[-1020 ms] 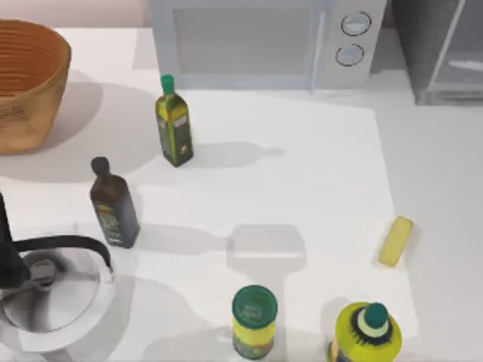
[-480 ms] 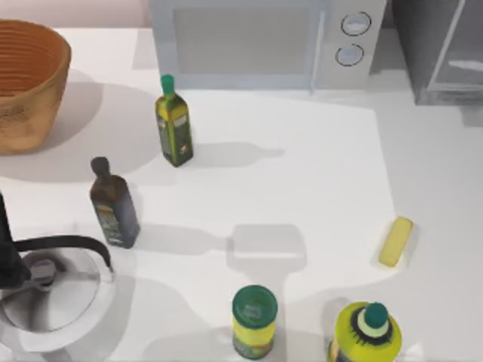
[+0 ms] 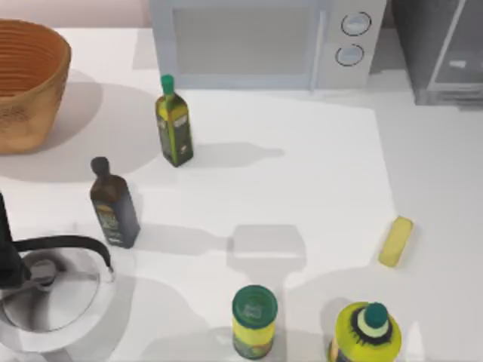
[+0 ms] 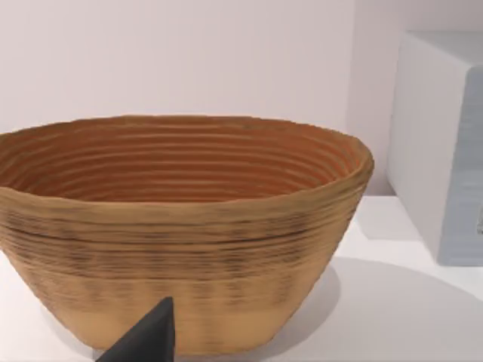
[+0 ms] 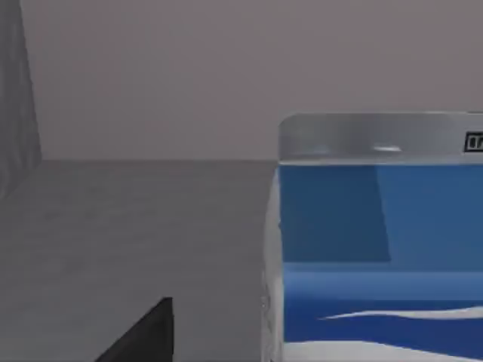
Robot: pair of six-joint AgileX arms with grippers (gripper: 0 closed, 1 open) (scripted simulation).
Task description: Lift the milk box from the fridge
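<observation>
The milk box (image 5: 377, 241), blue and white with a pale folded top, stands close in front of the right wrist camera. It rests on the grey floor inside the fridge (image 5: 113, 226). A dark part of my right gripper (image 5: 147, 332) shows just short of the box, beside it and apart from it. In the top view the fridge (image 3: 441, 49) is the grey cabinet at the back right, with its pale framed door panel. My left gripper (image 4: 147, 339) is parked near the wicker basket (image 4: 181, 226).
A white microwave (image 3: 256, 41) stands at the back. Two oil bottles (image 3: 173, 124) (image 3: 113, 204), a green-lidded jar (image 3: 253, 320), a yellow bottle (image 3: 368, 332) and a yellow block (image 3: 395, 241) are on the table. A grey kettle (image 3: 45, 290) sits front left, the basket (image 3: 26, 83) back left.
The shadow over the table's right front has shifted and spread. None of the things on the table has moved.
</observation>
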